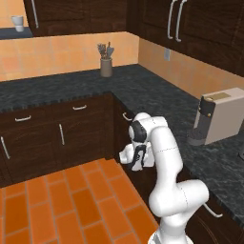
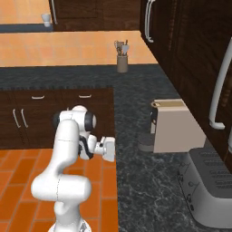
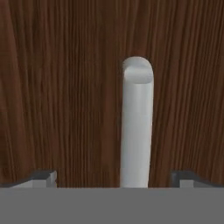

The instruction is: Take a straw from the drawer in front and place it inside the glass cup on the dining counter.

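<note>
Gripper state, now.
Gripper: open, holding nothing; its fingertips stand either side of the drawer handle.

Left base view: the arm [image 1: 167, 167] rises from lower right, its hand against the cabinet front under the counter [image 1: 157, 95]. The coffee machine [image 1: 217, 121] stands on the counter at right; the utensil holder [image 1: 106, 64] at upper centre, by the back wall. A cup [image 1: 17, 22] sits on a shelf, upper left. Right base view: a toaster [image 2: 208, 186] lies lower right, before the machine. Hand view: the handle [image 3: 136, 127] runs up centre frame on the drawer [image 3: 65, 87] front, between the fingertips [image 3: 43, 178].
</note>
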{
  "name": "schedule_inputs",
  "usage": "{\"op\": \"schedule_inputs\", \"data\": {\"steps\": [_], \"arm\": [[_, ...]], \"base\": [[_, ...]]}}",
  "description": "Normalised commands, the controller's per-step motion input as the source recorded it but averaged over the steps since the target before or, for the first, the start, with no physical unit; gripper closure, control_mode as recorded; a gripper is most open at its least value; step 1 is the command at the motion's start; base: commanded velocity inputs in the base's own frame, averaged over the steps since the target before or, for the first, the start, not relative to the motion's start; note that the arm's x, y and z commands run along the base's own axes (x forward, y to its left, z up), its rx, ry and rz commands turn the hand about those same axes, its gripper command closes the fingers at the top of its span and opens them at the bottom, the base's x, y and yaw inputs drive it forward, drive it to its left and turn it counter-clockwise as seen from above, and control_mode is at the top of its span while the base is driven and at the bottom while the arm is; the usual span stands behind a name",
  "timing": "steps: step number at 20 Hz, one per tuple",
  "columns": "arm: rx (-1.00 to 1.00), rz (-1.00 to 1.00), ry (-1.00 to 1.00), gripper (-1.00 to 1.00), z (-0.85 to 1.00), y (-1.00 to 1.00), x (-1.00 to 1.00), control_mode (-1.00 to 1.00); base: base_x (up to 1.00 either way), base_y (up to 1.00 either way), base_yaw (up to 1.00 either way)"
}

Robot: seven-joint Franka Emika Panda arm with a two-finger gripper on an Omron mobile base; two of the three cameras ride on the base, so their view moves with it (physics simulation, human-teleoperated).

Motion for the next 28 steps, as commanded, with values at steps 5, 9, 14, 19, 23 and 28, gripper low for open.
{"op": "schedule_inputs", "data": {"steps": [5,9,14,19,23,28], "arm": [[0.0,0.0,0.0,-1.0,-0.37,-0.01,0.43,-1.0],[0.0,0.0,0.0,1.0,-0.2,0.0,0.14,-1.0],[0.0,0.0,-0.03,1.0,0.0,0.21,-0.17,-1.0],[0.0,0.0,-0.03,1.0,0.0,0.72,-0.36,-1.0],[0.02,0.0,0.0,1.0,0.0,0.97,-0.45,-1.0],[0.11,0.03,0.0,1.0,0.0,1.0,-0.48,-1.0]], "base": [[0.0,0.0,0.0],[0.0,0.0,0.0],[0.0,0.0,0.0],[0.0,0.0,0.0],[0.0,0.0,0.0],[0.0,0.0,0.0]]}}
